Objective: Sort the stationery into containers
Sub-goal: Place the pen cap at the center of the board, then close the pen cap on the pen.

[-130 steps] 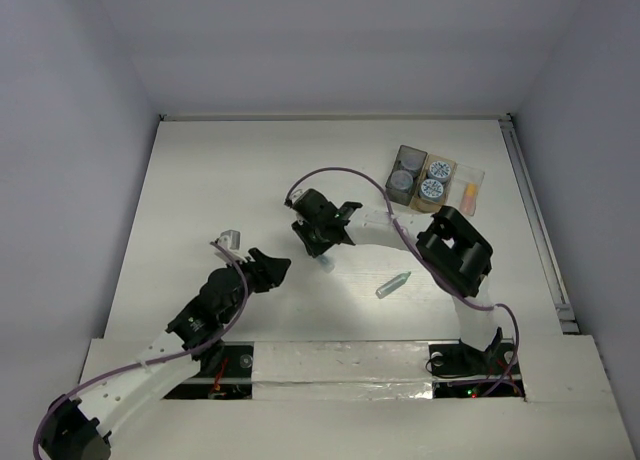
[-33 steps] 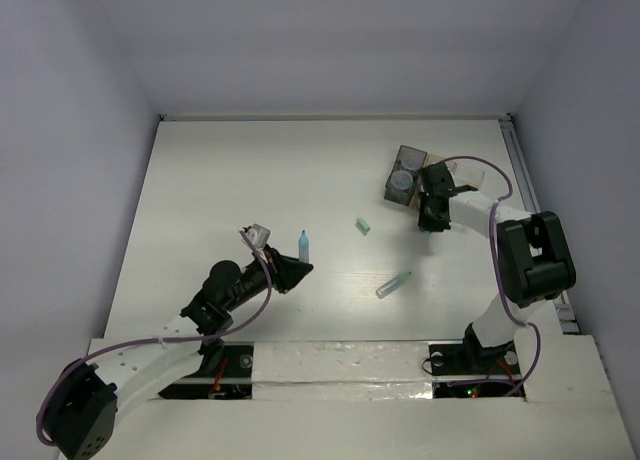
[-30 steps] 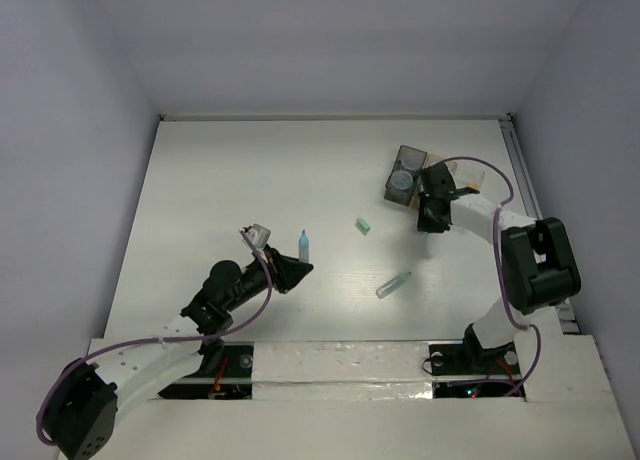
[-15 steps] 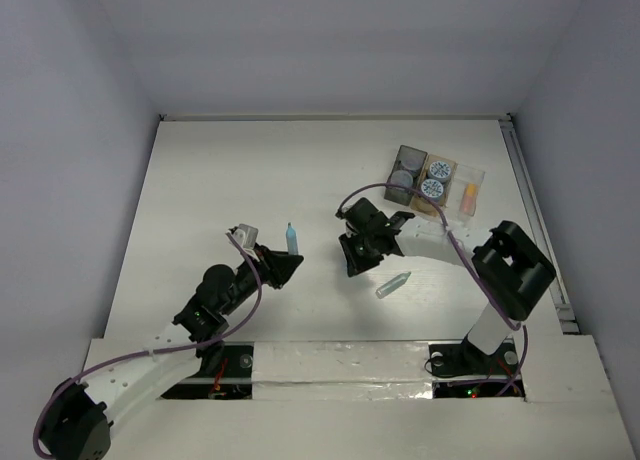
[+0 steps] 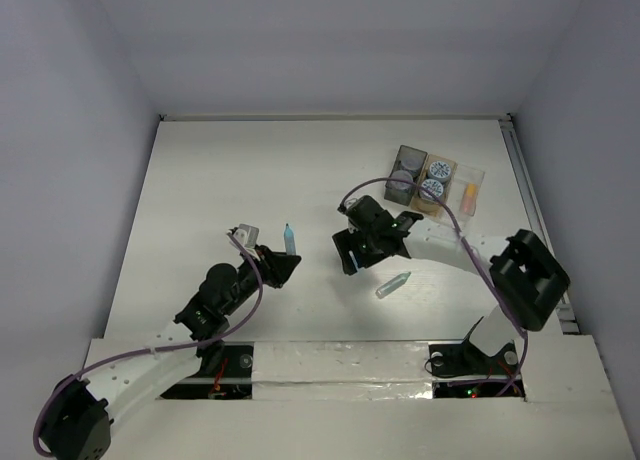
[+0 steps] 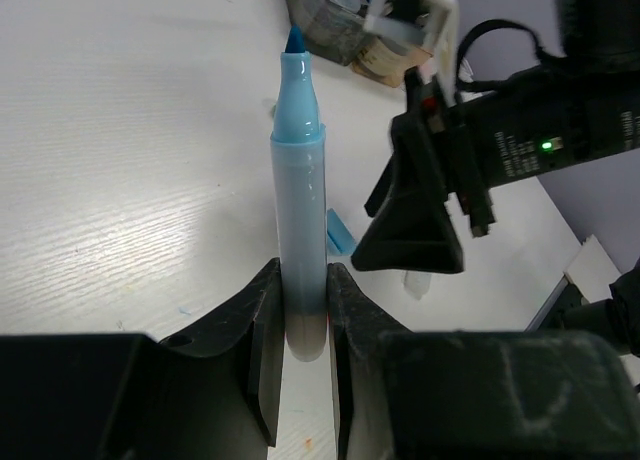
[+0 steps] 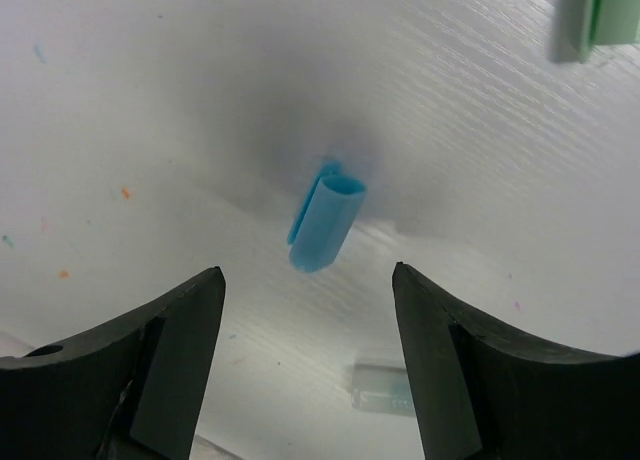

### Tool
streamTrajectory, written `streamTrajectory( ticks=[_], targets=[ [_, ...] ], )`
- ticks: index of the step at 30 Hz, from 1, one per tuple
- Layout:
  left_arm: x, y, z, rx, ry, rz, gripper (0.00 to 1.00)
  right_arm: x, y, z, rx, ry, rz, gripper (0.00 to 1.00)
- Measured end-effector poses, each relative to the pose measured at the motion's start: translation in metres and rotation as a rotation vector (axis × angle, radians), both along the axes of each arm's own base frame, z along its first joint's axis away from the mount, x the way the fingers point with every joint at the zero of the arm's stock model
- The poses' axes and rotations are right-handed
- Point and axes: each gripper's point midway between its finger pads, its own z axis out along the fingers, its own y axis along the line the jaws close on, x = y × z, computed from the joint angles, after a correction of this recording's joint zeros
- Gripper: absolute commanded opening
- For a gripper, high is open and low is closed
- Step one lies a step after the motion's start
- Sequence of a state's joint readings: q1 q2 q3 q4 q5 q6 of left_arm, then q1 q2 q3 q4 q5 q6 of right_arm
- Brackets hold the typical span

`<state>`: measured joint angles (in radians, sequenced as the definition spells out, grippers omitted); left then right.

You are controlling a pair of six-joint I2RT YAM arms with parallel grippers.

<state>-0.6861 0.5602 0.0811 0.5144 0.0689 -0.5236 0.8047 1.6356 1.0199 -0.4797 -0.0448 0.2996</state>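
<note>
My left gripper [image 5: 281, 264] is shut on an uncapped light blue marker [image 5: 290, 238], held upright left of centre; the left wrist view shows the marker [image 6: 299, 190] clamped between the fingers [image 6: 262, 320]. Its blue cap [image 7: 326, 222] lies on the table right under my right gripper [image 7: 307, 272], which is open and empty; the right gripper [image 5: 349, 257] hovers at mid table. A mint green stick [image 5: 394, 285] lies near it. The joined trays stand at back right: dark grey [image 5: 408, 156], tan [image 5: 447, 165], clear [image 5: 476, 177] with an orange stick [image 5: 467, 194]. Two blue-white jars [image 5: 437, 170] sit in the tan tray.
A small green piece [image 7: 592, 15] lies at the top right of the right wrist view. The right arm's purple cable [image 5: 365, 183] loops over the table. White walls close the table at the back and sides.
My right gripper has moved a little left and down over the blue cap. My left gripper still holds the light blue marker, almost unmoved.
</note>
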Motion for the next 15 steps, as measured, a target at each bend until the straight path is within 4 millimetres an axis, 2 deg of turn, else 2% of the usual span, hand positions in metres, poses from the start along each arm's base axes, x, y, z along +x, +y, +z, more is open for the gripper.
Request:
streamTrajectory(
  ticks=[4,5,10,15],
  targets=[
    [0.001,0.000,-0.003,0.008,0.006,0.004,0.00,-0.013,0.012,0.023,0.102,-0.024,0.012,0.54],
    [0.001,0.000,-0.003,0.009,0.007,0.004,0.00,-0.020,0.017,0.024,0.129,-0.016,0.025,0.46],
    [0.002,0.001,-0.005,0.016,0.012,0.008,0.00,-0.046,0.029,0.002,0.186,0.066,0.032,0.40],
    [0.002,0.001,-0.007,0.020,0.016,0.008,0.00,-0.046,0.030,-0.020,0.189,0.096,-0.033,0.37]
  ],
)
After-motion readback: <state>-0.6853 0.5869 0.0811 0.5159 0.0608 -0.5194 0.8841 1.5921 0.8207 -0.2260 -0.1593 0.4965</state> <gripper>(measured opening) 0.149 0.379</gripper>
